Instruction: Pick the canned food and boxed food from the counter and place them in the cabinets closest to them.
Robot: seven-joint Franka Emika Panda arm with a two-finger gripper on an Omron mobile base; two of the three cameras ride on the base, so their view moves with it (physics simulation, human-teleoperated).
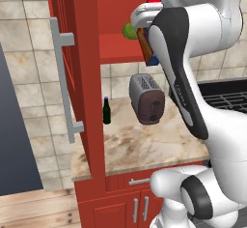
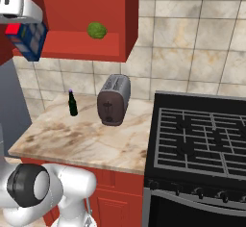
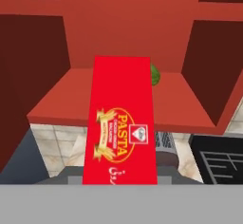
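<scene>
While raised at the upper left of the right base view, claw point(image 2: 19, 26) pinching the boxed food point(image 2: 28, 39), tilted, just in front of the open cabinet's point(image 2: 72, 48) shelf edge. In the hand view, red pasta carton face filling the centre, pointing into the red cabinet opening. Green round item point(image 2: 97, 30) lying on the shelf, right of the carton. Below, on the marbled tabletop point(image 2: 81, 144): dark toaster point(image 2: 114, 100) at centre, small dark green bottle point(image 2: 73, 104) to its left. Stove point(image 2: 202, 139) at the right. Cabinet door with long silver handle point(image 1: 65, 82) swung open at left of the left base view.
</scene>
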